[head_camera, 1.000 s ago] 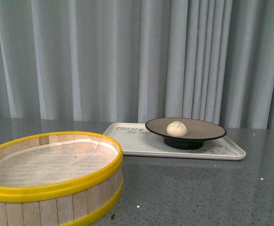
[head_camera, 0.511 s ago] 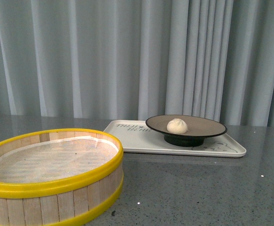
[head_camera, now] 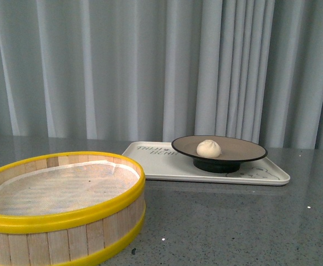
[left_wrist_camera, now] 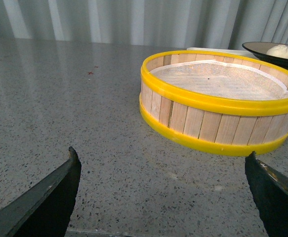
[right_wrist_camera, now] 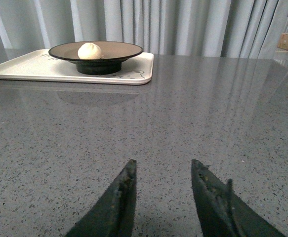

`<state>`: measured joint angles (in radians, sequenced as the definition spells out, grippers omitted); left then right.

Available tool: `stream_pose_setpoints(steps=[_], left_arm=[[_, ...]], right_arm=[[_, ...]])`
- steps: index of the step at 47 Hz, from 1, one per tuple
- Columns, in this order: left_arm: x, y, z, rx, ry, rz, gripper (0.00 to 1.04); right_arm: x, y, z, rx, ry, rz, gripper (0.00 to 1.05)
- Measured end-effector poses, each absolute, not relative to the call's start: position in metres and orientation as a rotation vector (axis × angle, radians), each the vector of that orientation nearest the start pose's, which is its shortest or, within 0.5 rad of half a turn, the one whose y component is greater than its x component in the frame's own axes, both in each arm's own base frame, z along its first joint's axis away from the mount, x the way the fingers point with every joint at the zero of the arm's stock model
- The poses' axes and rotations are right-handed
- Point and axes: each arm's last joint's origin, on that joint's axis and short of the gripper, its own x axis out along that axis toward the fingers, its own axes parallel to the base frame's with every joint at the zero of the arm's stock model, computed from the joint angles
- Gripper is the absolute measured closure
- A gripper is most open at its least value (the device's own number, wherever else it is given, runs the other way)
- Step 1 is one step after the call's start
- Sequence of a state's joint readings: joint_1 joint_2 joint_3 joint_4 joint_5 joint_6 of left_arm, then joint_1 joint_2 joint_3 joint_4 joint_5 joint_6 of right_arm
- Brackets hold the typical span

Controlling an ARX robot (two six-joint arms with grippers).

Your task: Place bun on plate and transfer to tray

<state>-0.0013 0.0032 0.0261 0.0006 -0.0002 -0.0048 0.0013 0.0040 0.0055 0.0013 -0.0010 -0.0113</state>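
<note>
Steamer basket [head_camera: 61, 205] sits nearest you at the left, lined with white paper and holding nothing. Your left tool [left_wrist_camera: 163, 197] hangs released, tips wide apart, low over the grey worktop [head_camera: 233, 221], with the basket just ahead of it and the task's things beyond that. Further right, the tray [head_camera: 155, 163] lies flat on the worktop, its long side running across your view. The plate [head_camera: 239, 149] stands on its right half, and the bun [head_camera: 208, 148] rests left of centre in the plate. Your right tool [right_wrist_camera: 161, 190] is partly parted and grasps nothing; the tray lies well ahead of it and off to its left, and it looks the nearer arm. Against the frame a second back, the scene sits at the same height; nothing on the worktop has moved. You can judge the task complete.
</note>
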Motion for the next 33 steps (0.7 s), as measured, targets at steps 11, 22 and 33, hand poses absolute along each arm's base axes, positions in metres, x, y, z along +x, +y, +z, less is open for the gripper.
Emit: stream_pose_setpoints(steps=[11, 22, 33], left_arm=[[0.0962, -0.0001, 0.1722, -0.005, -0.023, -0.001, 0.07], [0.0962, -0.0001, 0.1722, -0.005, -0.023, -0.001, 0.07], [0.0962, -0.0001, 0.1722, -0.005, -0.023, -0.001, 0.07]], right_arm=[[0.0976, 0.0002, 0.1654, -0.011, -0.004, 0.003, 0.24], [0.0976, 0.0002, 0.1654, -0.010, -0.004, 0.003, 0.08], [0.0976, 0.0002, 0.1654, -0.010, -0.004, 0.002, 0.08]])
